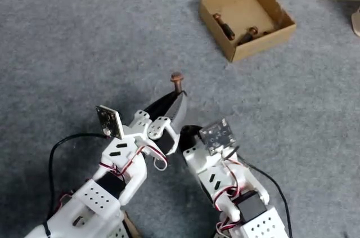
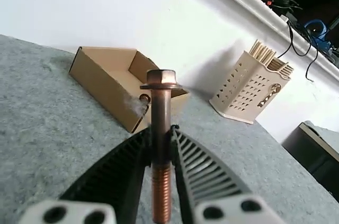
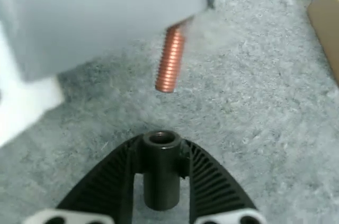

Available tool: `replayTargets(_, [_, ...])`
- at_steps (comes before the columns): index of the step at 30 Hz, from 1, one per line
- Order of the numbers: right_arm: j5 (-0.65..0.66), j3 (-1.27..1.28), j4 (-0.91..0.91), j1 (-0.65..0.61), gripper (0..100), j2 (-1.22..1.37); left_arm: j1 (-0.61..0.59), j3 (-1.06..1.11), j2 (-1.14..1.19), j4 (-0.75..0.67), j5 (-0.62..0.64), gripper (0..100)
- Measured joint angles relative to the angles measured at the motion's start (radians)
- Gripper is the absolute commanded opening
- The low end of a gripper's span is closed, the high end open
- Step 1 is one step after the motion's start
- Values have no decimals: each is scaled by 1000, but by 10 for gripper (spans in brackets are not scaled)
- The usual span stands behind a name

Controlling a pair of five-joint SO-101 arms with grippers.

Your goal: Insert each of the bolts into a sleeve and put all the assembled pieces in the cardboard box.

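My left gripper (image 1: 178, 98) is shut on a copper bolt (image 1: 176, 81), held upright with its flanged head on top (image 2: 160, 79). In the left wrist view the bolt's shaft (image 2: 160, 144) runs between the black fingers (image 2: 198, 168). My right gripper (image 3: 160, 147) is shut on a black sleeve (image 3: 161, 173), its open bore facing up. The bolt's threaded end (image 3: 170, 61) hangs a little above that bore and slightly off to one side. In the high view the right gripper (image 1: 190, 133) sits just below and beside the left one. The cardboard box (image 1: 233, 49) stands at the far right.
Two assembled pieces (image 1: 224, 26) (image 1: 248, 35) lie inside the box. A perforated cream holder with wooden sticks (image 2: 253, 87) stands by the wall beyond the box (image 2: 106, 83). Grey carpet covers the table (image 1: 84, 52). The left arm's body (image 3: 79, 17) looms close over the right gripper.
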Motion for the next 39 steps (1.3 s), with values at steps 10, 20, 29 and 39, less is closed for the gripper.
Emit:
replayTargets(10, [-43, -2, 5, -3, 5, 0, 2, 11, -40, -34, 0, 4])
replayTargets(20, [-43, -6, 5, -3, 5, 0, 34, 35, -107, -57, 0, 4])
replayTargets(29, [-43, -23, 20, 54, 5, 0, 101, 37, -121, 46, -69, 4])
replayTargets(39, [-43, -74, 26, 63, 5, 0, 109, 37, -123, 75, -103, 4])
